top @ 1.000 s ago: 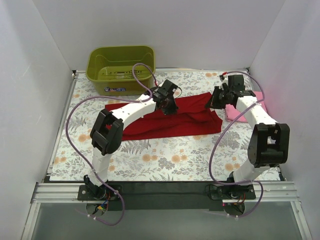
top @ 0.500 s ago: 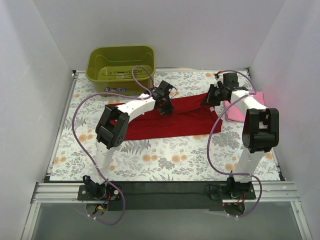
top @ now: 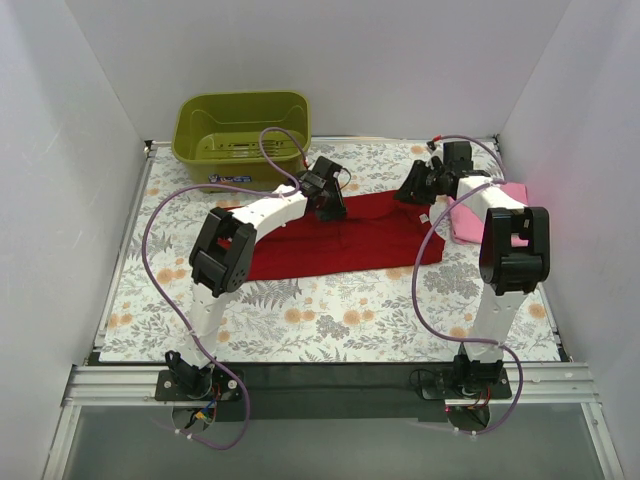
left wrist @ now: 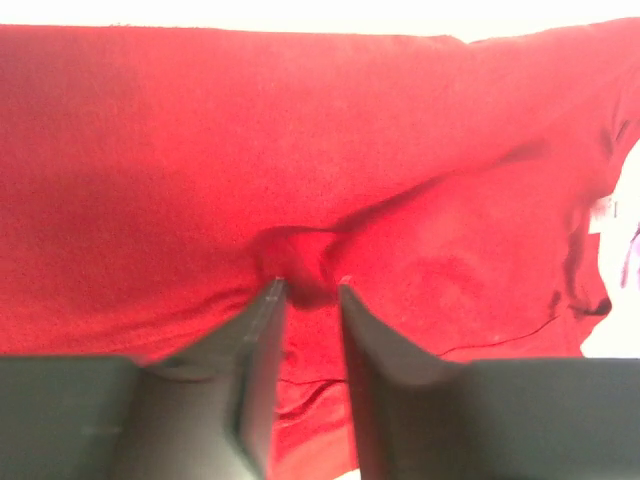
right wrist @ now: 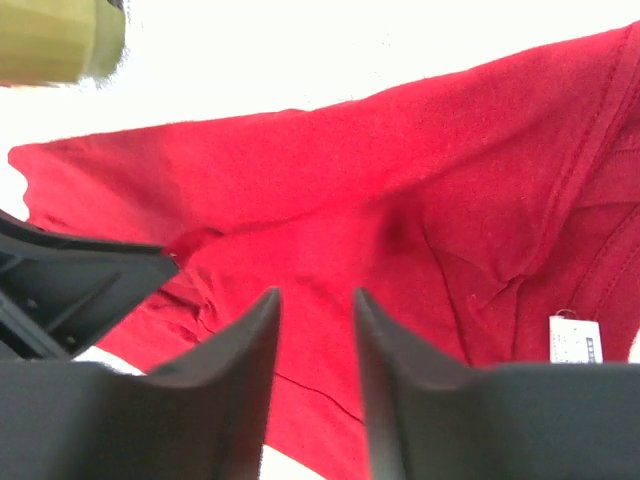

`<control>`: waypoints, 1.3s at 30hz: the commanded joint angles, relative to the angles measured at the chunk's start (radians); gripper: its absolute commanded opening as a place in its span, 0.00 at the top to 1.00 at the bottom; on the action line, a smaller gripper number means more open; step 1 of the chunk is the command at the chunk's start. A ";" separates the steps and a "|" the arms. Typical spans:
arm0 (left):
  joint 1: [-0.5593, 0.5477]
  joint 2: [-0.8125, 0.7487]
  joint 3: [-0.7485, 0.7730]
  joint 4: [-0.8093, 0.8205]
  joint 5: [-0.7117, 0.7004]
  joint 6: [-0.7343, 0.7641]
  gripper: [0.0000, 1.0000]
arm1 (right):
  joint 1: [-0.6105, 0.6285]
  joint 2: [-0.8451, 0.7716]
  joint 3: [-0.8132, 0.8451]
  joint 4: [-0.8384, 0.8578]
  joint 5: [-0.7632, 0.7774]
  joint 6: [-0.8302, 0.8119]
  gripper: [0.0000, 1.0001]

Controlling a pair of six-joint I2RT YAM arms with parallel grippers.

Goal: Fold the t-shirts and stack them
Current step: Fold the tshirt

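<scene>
Top external view, and we see the red t-shirt [top: 350, 240] spread across the middle of the floral table [top: 330, 312]; the light pink t-shirt [top: 468, 226] lies just to its right, partly under the right arm; the left gripper [left wrist: 308, 286] is opening over a bunched ridge of red cloth, wrinkles running from its tips; the right gripper [right wrist: 315, 295] shows a narrow gap over the red cloth, and we cannot tell whether it grips; the olive-green tub [top: 243, 98] sits far left.
</scene>
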 commanded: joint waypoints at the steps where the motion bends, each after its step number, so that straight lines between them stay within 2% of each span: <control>1: 0.013 -0.009 0.009 0.021 -0.021 0.015 0.68 | -0.001 0.004 0.014 0.045 -0.016 0.010 0.61; 2: 0.014 -0.014 0.003 0.023 -0.022 0.012 0.59 | -0.001 -0.006 0.006 0.046 -0.002 0.006 0.55; 4: 0.019 -0.047 -0.006 0.023 -0.037 0.015 0.49 | 0.001 -0.051 -0.025 0.046 0.018 -0.007 0.51; 5: 0.019 -0.063 -0.011 0.021 -0.045 0.018 0.40 | 0.001 -0.073 -0.040 0.046 0.042 -0.011 0.51; 8: 0.019 -0.149 -0.040 0.013 -0.097 0.033 0.29 | 0.002 -0.156 -0.098 0.045 0.070 -0.037 0.51; 13: 0.023 -0.294 -0.156 -0.049 -0.182 0.029 0.28 | 0.014 -0.260 -0.224 0.040 0.032 -0.054 0.52; 17: 0.083 -0.440 -0.354 -0.069 -0.179 -0.016 0.31 | 0.031 -0.320 -0.353 0.042 0.039 -0.040 0.52; 21: 0.219 -0.521 -0.573 -0.062 -0.145 -0.027 0.35 | 0.028 -0.366 -0.502 0.042 0.116 -0.043 0.53; 26: 0.370 -0.564 -0.716 -0.057 -0.128 -0.025 0.37 | -0.002 -0.378 -0.600 0.045 0.188 -0.054 0.53; 31: 0.479 -0.642 -0.850 -0.105 -0.127 -0.066 0.39 | -0.099 -0.409 -0.697 0.042 0.256 -0.037 0.54; 34: 0.529 -0.704 -0.899 -0.111 -0.116 -0.071 0.39 | -0.116 -0.449 -0.698 0.025 0.288 -0.039 0.54; 37: 0.531 -0.784 -0.904 -0.126 -0.111 -0.047 0.38 | -0.067 -0.509 -0.648 0.017 0.297 -0.062 0.54; 39: 0.531 -0.833 -0.884 -0.134 -0.093 -0.031 0.35 | 0.014 -0.533 -0.571 0.011 0.305 -0.076 0.54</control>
